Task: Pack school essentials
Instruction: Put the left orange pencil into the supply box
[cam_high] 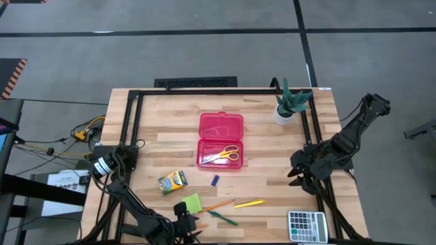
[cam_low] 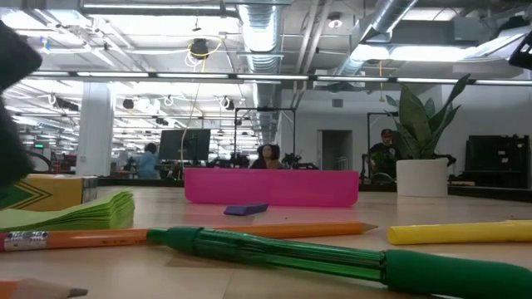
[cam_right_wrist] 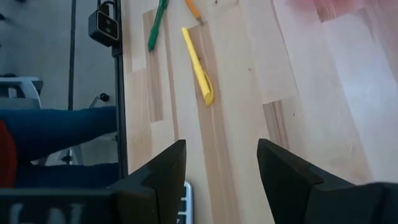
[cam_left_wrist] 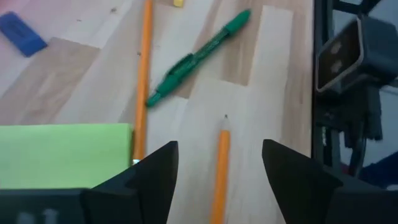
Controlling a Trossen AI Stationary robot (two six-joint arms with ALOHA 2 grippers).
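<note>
An open pink pencil case [cam_high: 221, 139] lies mid-table, with the orange-yellow-handled scissors [cam_high: 223, 155] in its near half. Nearer the front edge rest the crayon box [cam_high: 172, 181], blue eraser [cam_high: 215, 180], lime sticky-note pad [cam_high: 191, 203], an orange pencil [cam_high: 216, 205], the green pen [cam_high: 223, 218] and the yellow pen [cam_high: 248, 203]. My left gripper [cam_high: 187, 228] is open at the near edge beside the pad. Its fingers stand on either side of a second orange pencil [cam_left_wrist: 221, 168] without touching it. My right gripper [cam_high: 300, 175] is open above the table's right part.
A grey calculator [cam_high: 306, 226] sits at the near right corner and a white-potted plant [cam_high: 291, 102] at the far right. Black frame rails [cam_high: 133, 129] run along the table's sides. Bare wood lies between the case and the right gripper.
</note>
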